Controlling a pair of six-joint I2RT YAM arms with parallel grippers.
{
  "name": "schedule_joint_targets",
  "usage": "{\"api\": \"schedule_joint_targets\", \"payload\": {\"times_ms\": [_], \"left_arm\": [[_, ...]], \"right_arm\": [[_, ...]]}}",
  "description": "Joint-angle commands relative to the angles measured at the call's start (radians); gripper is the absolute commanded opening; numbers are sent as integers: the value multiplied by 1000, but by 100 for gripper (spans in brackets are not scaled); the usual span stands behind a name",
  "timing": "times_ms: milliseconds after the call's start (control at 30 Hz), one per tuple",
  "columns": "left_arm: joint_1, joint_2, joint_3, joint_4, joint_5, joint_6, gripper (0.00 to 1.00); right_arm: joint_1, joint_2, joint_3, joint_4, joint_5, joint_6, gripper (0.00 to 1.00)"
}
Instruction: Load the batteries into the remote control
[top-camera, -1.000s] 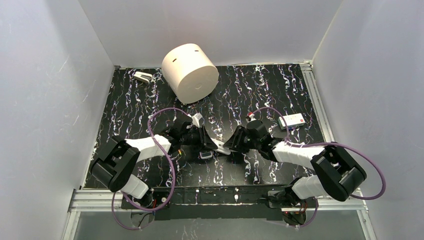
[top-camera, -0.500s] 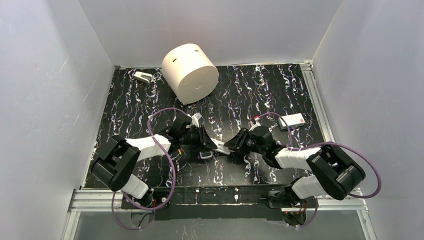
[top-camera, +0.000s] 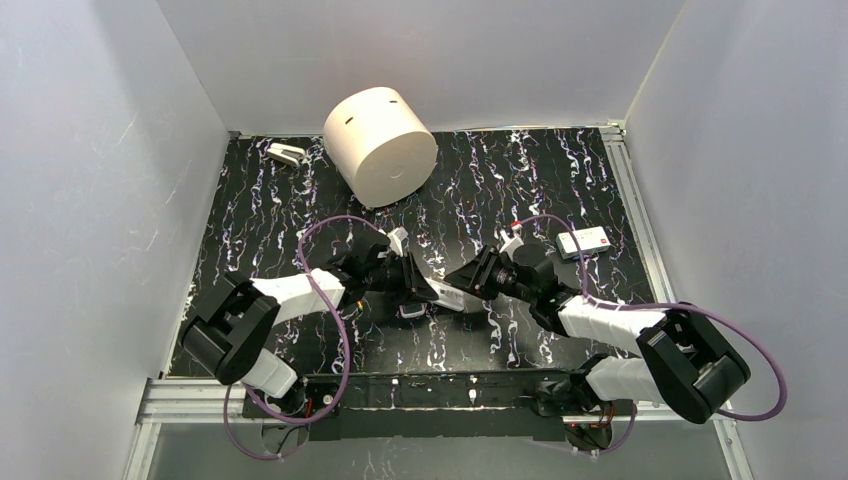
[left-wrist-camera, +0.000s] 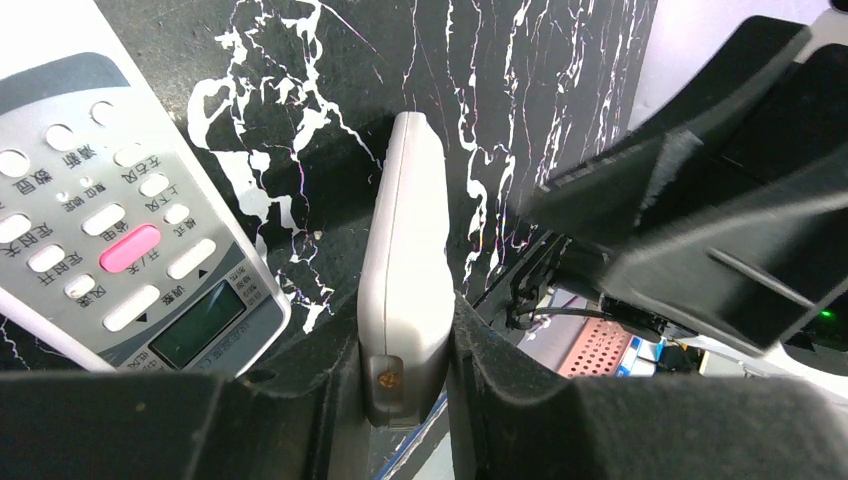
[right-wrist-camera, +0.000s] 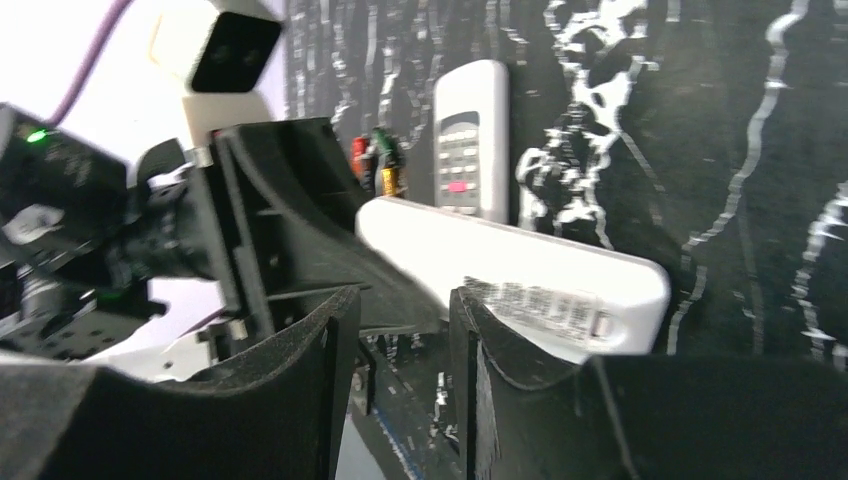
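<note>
- Left gripper (top-camera: 418, 287) is low over the middle of the black marbled table (top-camera: 520, 180), reaching in from the left
- Its fingers (left-wrist-camera: 300, 390) are clamped on the remote control (left-wrist-camera: 405, 270), one against each flat face, so the left wrist view sees the grey-white body edge-on
- The remote control is off the table and juts from the left gripper toward the right arm; the right wrist view shows a printed label on the face turned that way
- Right gripper (right-wrist-camera: 400, 300) faces the left one from the right, close to the free end of the remote control
- Right fingers (right-wrist-camera: 290, 390) stand apart with a clear gap and nothing pinched between them; the remote control's long edge sits just past their tips, and contact cannot be told
- Batteries (right-wrist-camera: 378, 160) are a small orange-red and greenish cluster down on the table, just beside the second remote and partly hidden behind the left gripper; the count cannot be told
- Second remote (left-wrist-camera: 120, 230) lies flat, buttons up with one pink key, under and beside the left gripper
- White cylinder (top-camera: 380, 145) is on its side at the far edge
- Small white box (top-camera: 585, 242) with a red patch sits to the right, well apart from the grippers
</note>
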Motion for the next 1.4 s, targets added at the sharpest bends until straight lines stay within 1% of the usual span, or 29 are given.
{"api": "schedule_joint_targets", "payload": {"times_ms": [0,33,133,233,433,700,767,900,1300,1367], "left_arm": [[-6,-10,2,-140,-93,41,0],[-6,-9,3,-143,-92,44,0],[-6,-5,2,-150,-87,43,0],[-6,-4,4,-159,-87,43,0],[-6,1,9,-168,-87,44,0],[-6,8,13,-167,-76,50,0],[-6,8,13,-168,-73,50,0],[-6,9,10,-167,-75,50,0],[-6,13,10,-168,-77,51,0],[-6,15,10,-168,-76,52,0]], "right_arm": [[-9,-20,74,-275,104,-93,47],[-8,-20,81,-334,119,-105,47],[-9,2,79,-360,103,-119,48],[-9,23,54,-310,62,-103,49],[-8,67,51,-272,30,-107,49],[-8,107,59,-217,41,-131,48],[-8,102,65,-210,38,-140,42],[-8,99,68,-213,32,-147,35],[-8,105,63,-191,28,-143,28],[-8,113,62,-186,25,-142,25]]}}
